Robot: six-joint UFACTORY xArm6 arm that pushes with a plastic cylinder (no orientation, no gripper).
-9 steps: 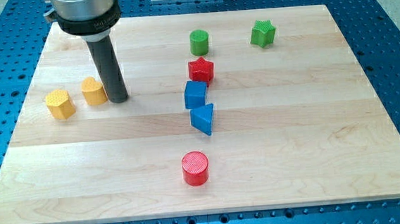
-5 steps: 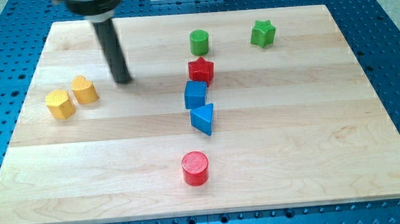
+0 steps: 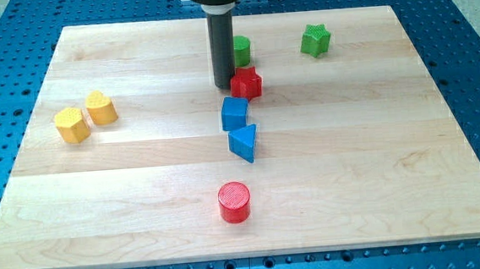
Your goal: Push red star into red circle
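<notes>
The red star [image 3: 247,84] lies near the board's top centre. My tip [image 3: 225,85] stands right at its left side, touching or nearly touching it. The red circle [image 3: 234,202] lies far below, near the view's bottom centre. Between them a blue cube [image 3: 234,114] and a blue triangle [image 3: 244,143] lie in a column directly under the star.
A green cylinder [image 3: 242,49] sits just above the star, partly behind my rod. A green star [image 3: 316,40] is at the top right. A yellow heart [image 3: 100,108] and a yellow hexagon [image 3: 72,125] lie at the left.
My tip has swept from beside the yellow heart at the left across to the red star's left side. The yellow heart shifted slightly left and up early on. The red star has moved slightly right.
</notes>
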